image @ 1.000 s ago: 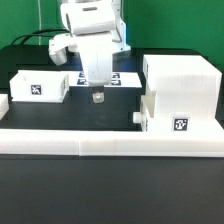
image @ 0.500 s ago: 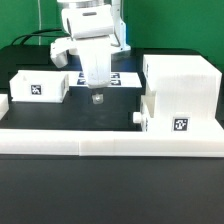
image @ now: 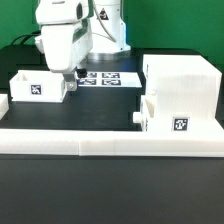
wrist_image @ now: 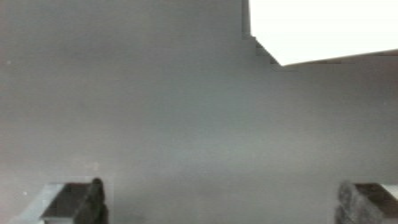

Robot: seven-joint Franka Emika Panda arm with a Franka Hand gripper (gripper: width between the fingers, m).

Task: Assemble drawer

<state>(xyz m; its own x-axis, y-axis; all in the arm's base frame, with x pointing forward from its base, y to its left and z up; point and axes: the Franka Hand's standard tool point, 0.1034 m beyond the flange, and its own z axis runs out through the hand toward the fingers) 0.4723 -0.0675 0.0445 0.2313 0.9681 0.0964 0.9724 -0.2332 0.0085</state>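
Moved: gripper [image: 72, 83] goes from mid-table to the exterior view's left, now just beside left tray [image: 38, 88].
Jaws: spread wide in wrist view, nothing between them, we see only bare table [wrist_image: 160, 120].
Drawer: unassembled; shell [image: 182, 78] on exterior view's right, second tray [image: 163, 118] against its front, left tray well apart.
Why: we judge the open jaws are lining up on the left tray's rim; white corner [wrist_image: 329, 30] in wrist view is likely that tray.
Border wall [image: 110, 140]: low, along the front, untouched.
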